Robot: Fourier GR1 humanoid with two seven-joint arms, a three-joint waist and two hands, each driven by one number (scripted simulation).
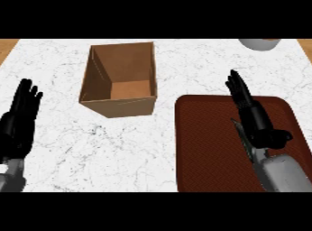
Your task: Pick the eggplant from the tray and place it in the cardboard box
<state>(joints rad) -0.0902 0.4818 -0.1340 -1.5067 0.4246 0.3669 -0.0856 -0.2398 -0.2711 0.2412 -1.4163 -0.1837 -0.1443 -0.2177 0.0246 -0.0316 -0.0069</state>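
One cardboard box (119, 79), open top, at 11 o'clock on counter.
One tray (208, 149), dark red, at 4 o'clock.
One pale round object (259, 43), cut off by frame edge, at 1 o'clock; kind unclear.
One marble counter (152, 153); wood strips at 9 and 3 o'clock edges, two visible.
Two hands: left hand (16, 126) at 8 o'clock, right hand (255, 119) over tray at 4 o'clock.
Two grey forearms, one behind each hand.
Eggplant count: cannot tell.
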